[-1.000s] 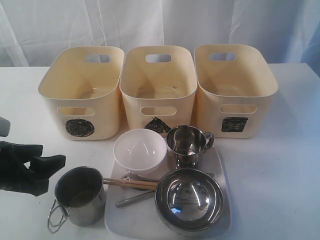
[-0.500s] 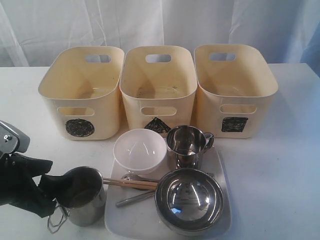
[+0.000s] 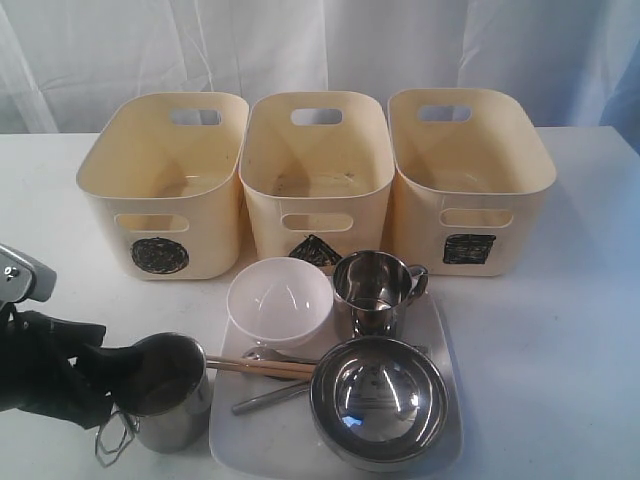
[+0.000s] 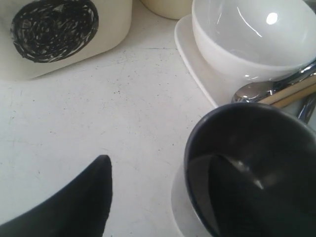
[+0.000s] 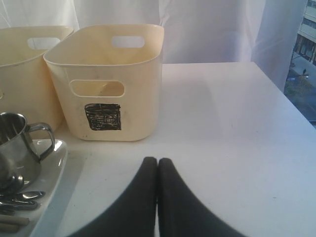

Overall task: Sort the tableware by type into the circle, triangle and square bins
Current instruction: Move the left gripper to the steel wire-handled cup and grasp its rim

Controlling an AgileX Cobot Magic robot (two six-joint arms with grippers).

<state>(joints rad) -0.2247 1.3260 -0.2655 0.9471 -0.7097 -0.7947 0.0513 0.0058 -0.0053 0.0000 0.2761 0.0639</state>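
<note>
Left claw (image 3: 115,345), black fingers (image 4: 79,202) spread, has slid in from the bench (image 3: 560,330) edge to straddle the rim of the shiny round steel mug (image 3: 165,395) standing beside the white square plate (image 3: 447,335).

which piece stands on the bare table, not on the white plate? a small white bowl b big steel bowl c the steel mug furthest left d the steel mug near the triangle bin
c: the left steel mug stands on the table beside the white square plate, while the other three pieces sit on that plate.
</note>
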